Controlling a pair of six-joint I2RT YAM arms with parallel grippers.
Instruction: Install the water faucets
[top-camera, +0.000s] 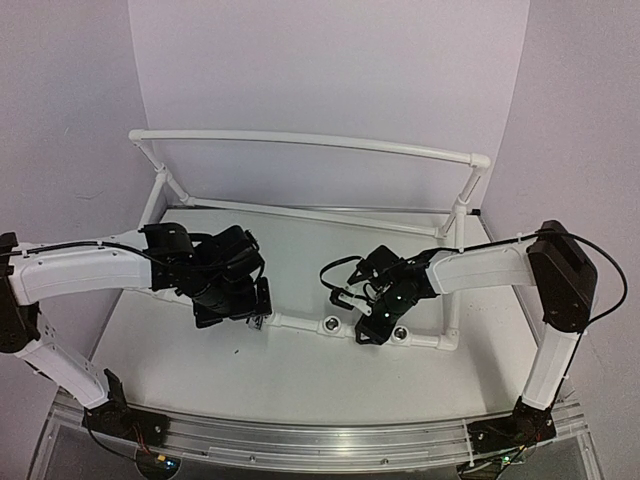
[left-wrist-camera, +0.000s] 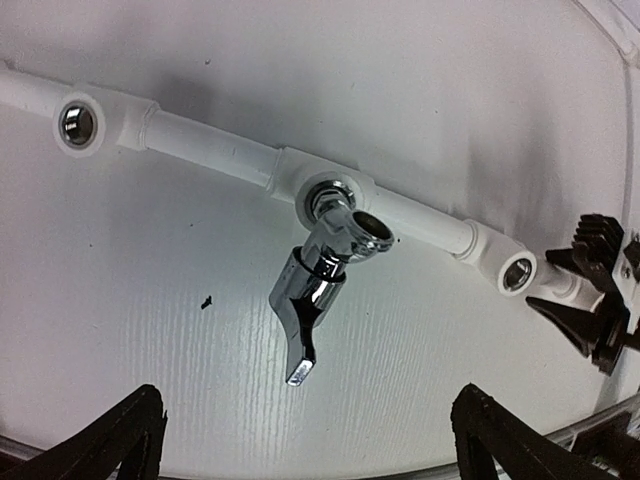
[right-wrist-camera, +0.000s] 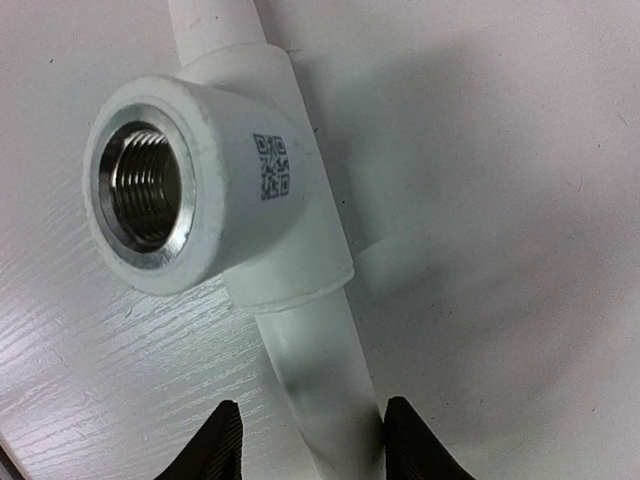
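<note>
While bracing the pipe with the right tool, spread loosely round it, shut the wide-open left tool on the tap leaning in its hole near the front edge of the bench; twist gently.

**White pipe frame on table**

The pipe frame sat on the white table, its back rail raised. One tee held a threaded metal socket, with a QR code beside it. A black speck lay on the table.
</note>
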